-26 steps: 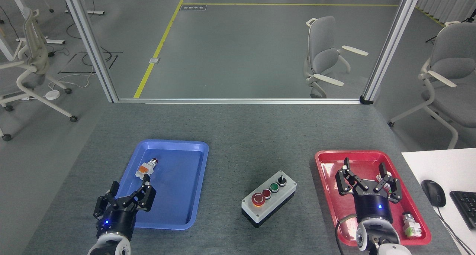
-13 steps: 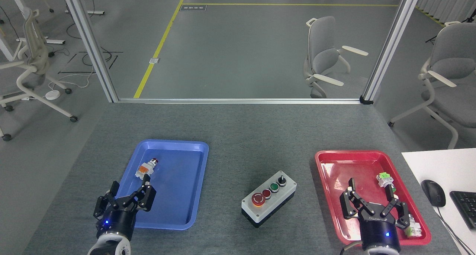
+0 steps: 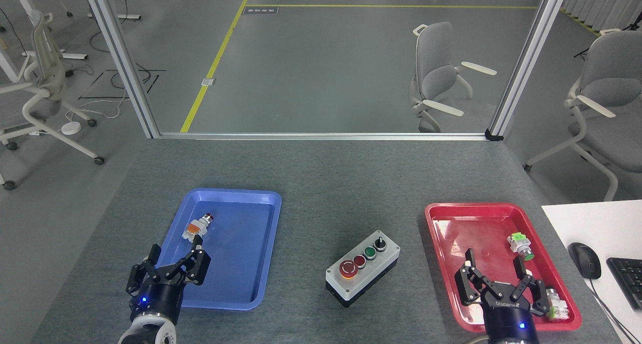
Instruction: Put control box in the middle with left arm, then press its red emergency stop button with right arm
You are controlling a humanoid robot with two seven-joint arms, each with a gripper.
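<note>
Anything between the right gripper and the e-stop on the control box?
Nothing visible. The right gripper hangs open over the red tray; the emergency stop button sits on the control box to its left, with only the tray's low rim and bare tabletop between.

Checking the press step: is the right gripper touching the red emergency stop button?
Apart. The head view shows the right gripper open over the red tray, with bare tabletop between it and the red emergency stop button.
</note>
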